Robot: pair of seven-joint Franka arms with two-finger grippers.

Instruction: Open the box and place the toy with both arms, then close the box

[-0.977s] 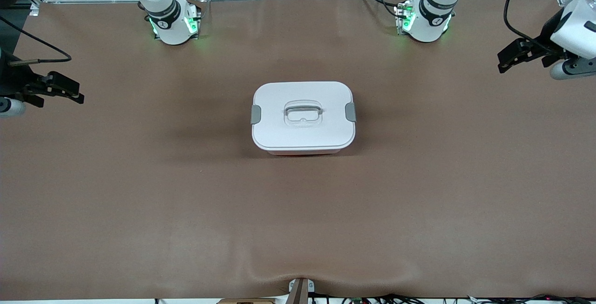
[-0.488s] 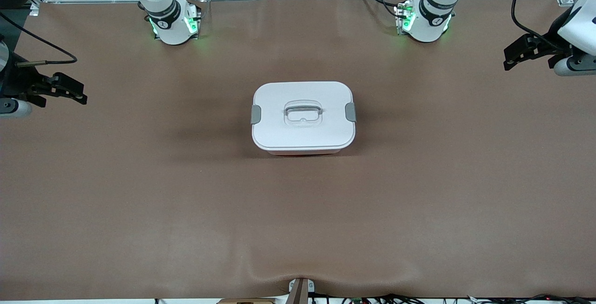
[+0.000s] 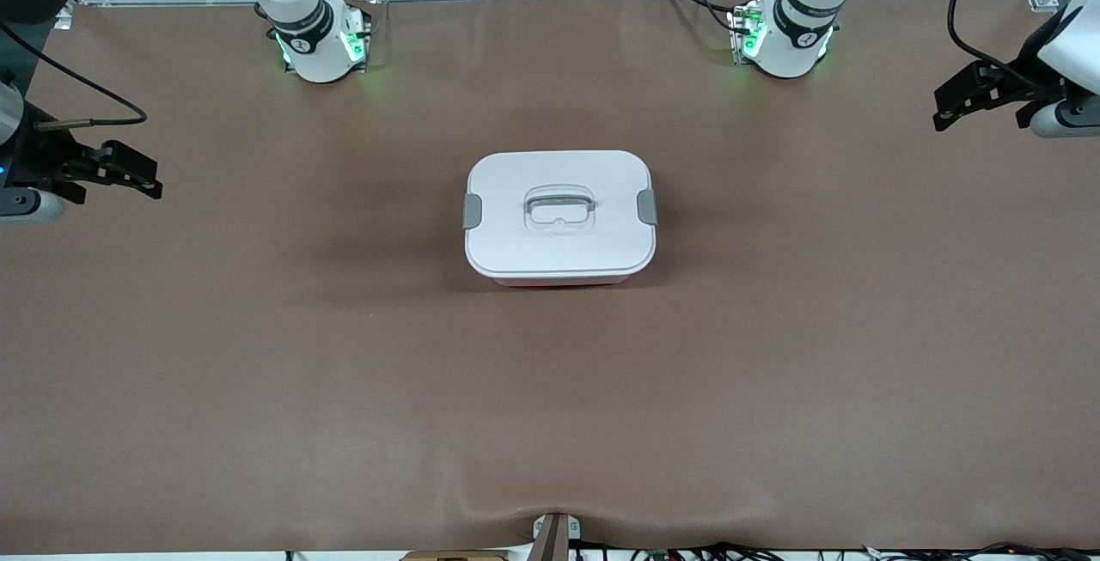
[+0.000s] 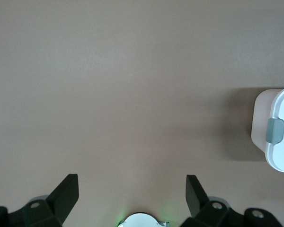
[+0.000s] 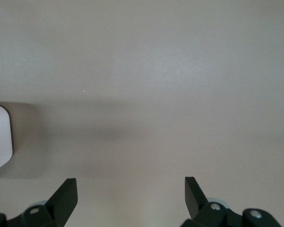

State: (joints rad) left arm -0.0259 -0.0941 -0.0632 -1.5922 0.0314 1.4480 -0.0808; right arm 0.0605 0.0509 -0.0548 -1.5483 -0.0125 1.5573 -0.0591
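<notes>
Your box (image 3: 559, 216) sits lidded – rigid, slick plastic; grip its handle (image 3: 559, 206) – left gripper (image 3: 956, 102) and right gripper (image 3: 129, 173) both spread, well apart from it

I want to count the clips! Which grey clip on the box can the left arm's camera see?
The grey latch on the box lid's end facing the left gripper. The other latch faces the right arm's end.

Both arms were white, with black rings at the joints and green lights on their bases (image 3: 322, 45). The left gripper (image 3: 950, 110) and right gripper (image 3: 146, 183) were black. Black cables ran along the wrists.
</notes>
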